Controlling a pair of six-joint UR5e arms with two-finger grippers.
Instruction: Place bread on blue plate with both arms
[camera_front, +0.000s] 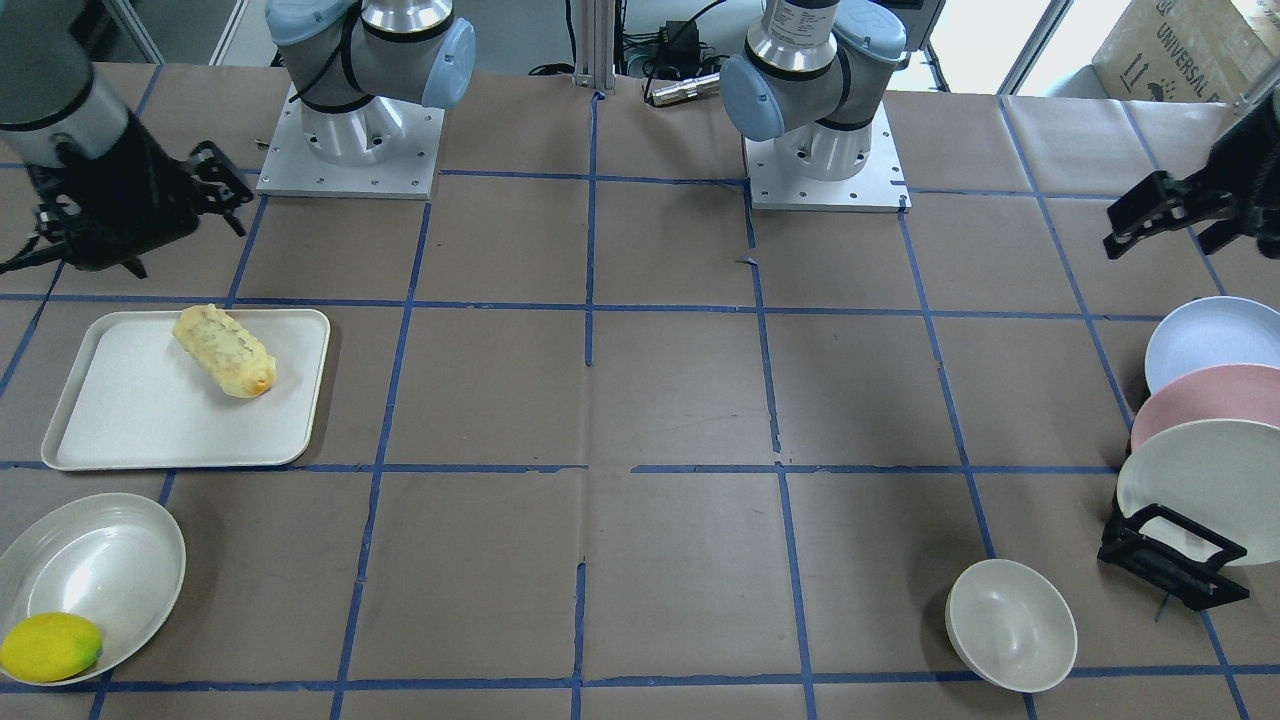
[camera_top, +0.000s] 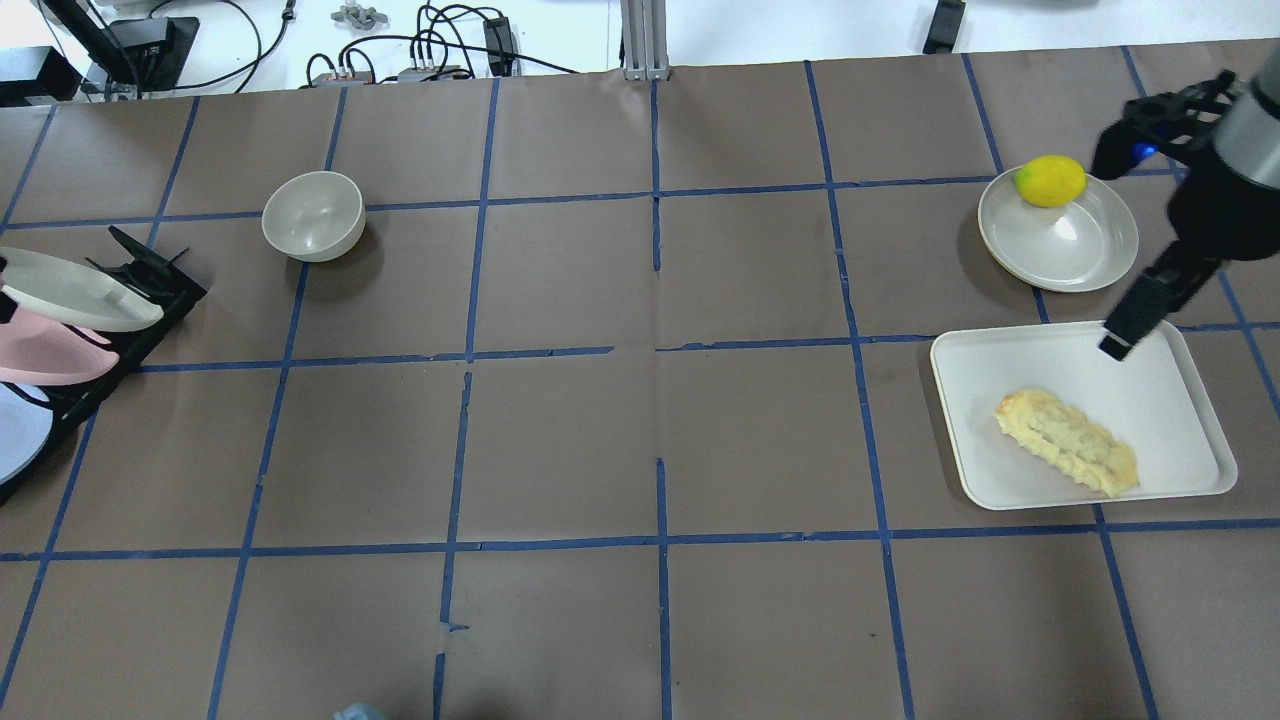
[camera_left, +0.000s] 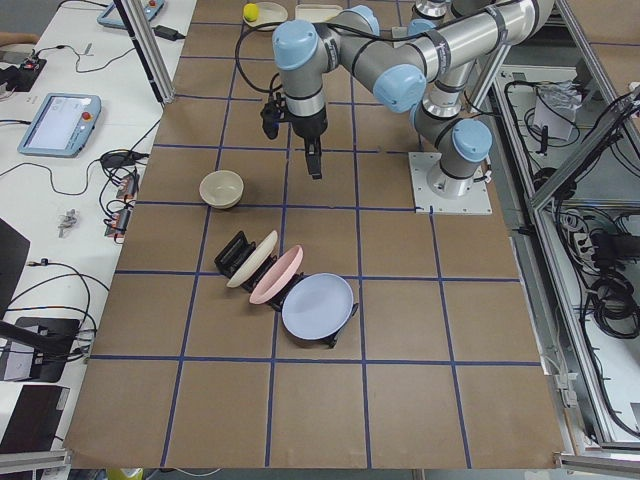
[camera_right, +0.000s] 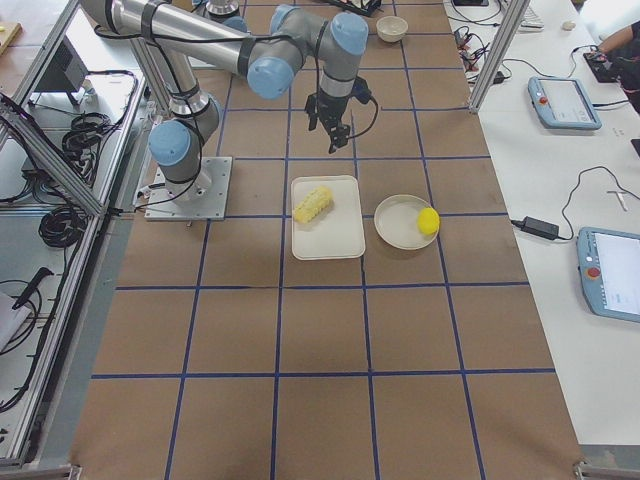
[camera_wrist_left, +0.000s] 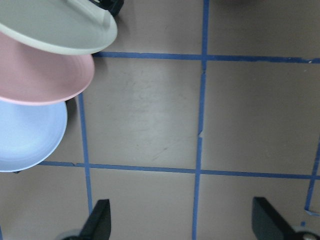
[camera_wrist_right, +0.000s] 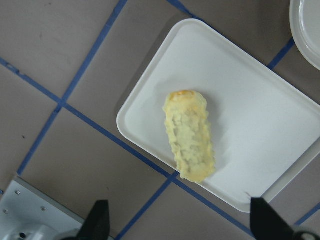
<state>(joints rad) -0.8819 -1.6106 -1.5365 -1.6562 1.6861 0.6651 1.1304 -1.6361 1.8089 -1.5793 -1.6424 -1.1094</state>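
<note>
One loaf of bread (camera_wrist_right: 190, 135) lies slantwise on a single white tray (camera_wrist_right: 260, 110) by the bench's right-hand end, its orange-brown tip towards the operators' edge. The right gripper (camera_wrist_right: 180, 212) hangs well above it. From the wrist camera the loaf sits in line with the gap between the two black fingers (camera_wrist_right: 100, 220), which are spread wide and hold nothing.

There are three plates, standing on edge in one black rack (camera_front: 1170, 560) at the left-hand end. The blue plate (camera_wrist_left: 27, 135) is nearest the robot's edge, then a pink plate (camera_wrist_left: 40, 75), then an off-white plate (camera_wrist_left: 55, 25). The left gripper (camera_wrist_left: 181, 212) points down over bare brown paper just beside them. Its fingers are parted wide and empty, and the blue plate lies off to one side of the gap, apart from both fingers.

One lemon (camera_top: 1050, 181) rests at the rim of one shallow dish (camera_top: 1070, 240) in the corner where the right end meets the operators' edge. One small bowl (camera_top: 312, 215) stands near the operators' edge towards the left end.

Two arms reach outwards from their bases, each bent at the elbow with the wrist turned straight down.
</note>
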